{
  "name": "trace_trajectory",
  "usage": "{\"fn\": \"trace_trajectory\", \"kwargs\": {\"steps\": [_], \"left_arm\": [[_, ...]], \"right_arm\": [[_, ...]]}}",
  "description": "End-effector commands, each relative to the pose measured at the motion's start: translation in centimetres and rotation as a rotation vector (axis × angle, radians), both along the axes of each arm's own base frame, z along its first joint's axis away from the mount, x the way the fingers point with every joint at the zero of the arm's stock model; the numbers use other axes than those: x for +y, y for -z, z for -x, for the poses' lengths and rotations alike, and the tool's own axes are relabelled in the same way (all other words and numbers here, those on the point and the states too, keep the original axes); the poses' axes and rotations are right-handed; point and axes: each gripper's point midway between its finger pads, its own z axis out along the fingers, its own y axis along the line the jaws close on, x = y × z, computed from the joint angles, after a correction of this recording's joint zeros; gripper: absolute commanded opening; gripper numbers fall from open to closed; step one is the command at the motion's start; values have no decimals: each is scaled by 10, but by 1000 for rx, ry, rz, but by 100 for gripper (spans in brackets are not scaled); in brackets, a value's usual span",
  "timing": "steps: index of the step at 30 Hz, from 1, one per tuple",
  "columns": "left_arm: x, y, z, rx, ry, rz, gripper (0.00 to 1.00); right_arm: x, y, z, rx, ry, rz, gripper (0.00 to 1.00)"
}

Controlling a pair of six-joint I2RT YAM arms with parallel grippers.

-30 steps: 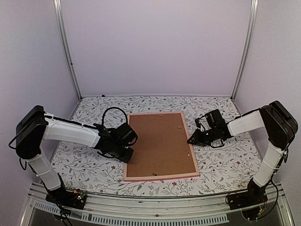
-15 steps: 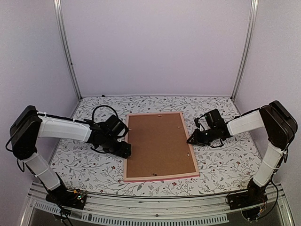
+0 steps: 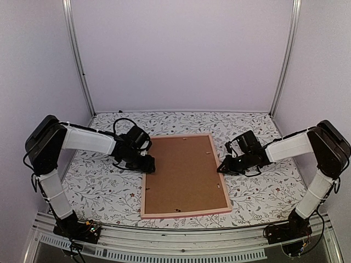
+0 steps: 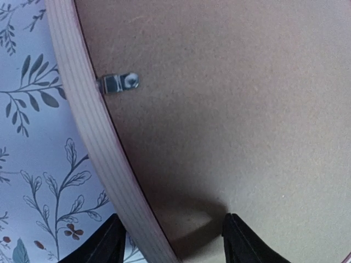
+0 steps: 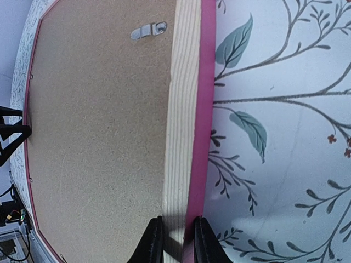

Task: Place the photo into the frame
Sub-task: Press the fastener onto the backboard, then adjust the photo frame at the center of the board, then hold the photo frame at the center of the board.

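No text to report here, folks. The frame (image 3: 185, 174) lies back-up and its brown board is plain: no sticker, stamp or number on it. The little metal clip (image 4: 120, 83) on the frame's edge has no marking I can make out. The worktop (image 3: 98, 189) around the frame just has a leaf-and-flower print, no lettering. The small circuit board (image 3: 90, 230) at the near edge, left of the frame, is too tiny to read.
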Motion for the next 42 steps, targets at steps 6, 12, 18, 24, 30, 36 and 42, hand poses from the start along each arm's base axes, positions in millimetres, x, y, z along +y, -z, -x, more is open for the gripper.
{"fn": "trace_trajectory", "kwargs": {"steps": [6, 12, 18, 24, 30, 36, 42], "left_arm": [[0, 1, -10, -13, 14, -7, 49], [1, 4, -10, -17, 28, -18, 37], [1, 3, -11, -28, 45, -27, 33], [0, -1, -14, -45, 58, -24, 32], [-2, -3, -18, -54, 66, -24, 31], [-2, 2, -18, -46, 74, -35, 28], [-2, 4, -17, -40, 78, -40, 25]], "right_arm": [[-14, -5, 37, 90, 20, 79, 27], [-13, -30, 4, -18, 31, 142, 51], [-3, -23, -30, -55, 4, 207, 57], [1, -3, -50, -35, -19, 249, 57], [-4, 8, -66, -36, -20, 289, 57], [-3, 11, -79, -43, -18, 294, 56], [-5, 16, -89, -58, -10, 324, 55]]}}
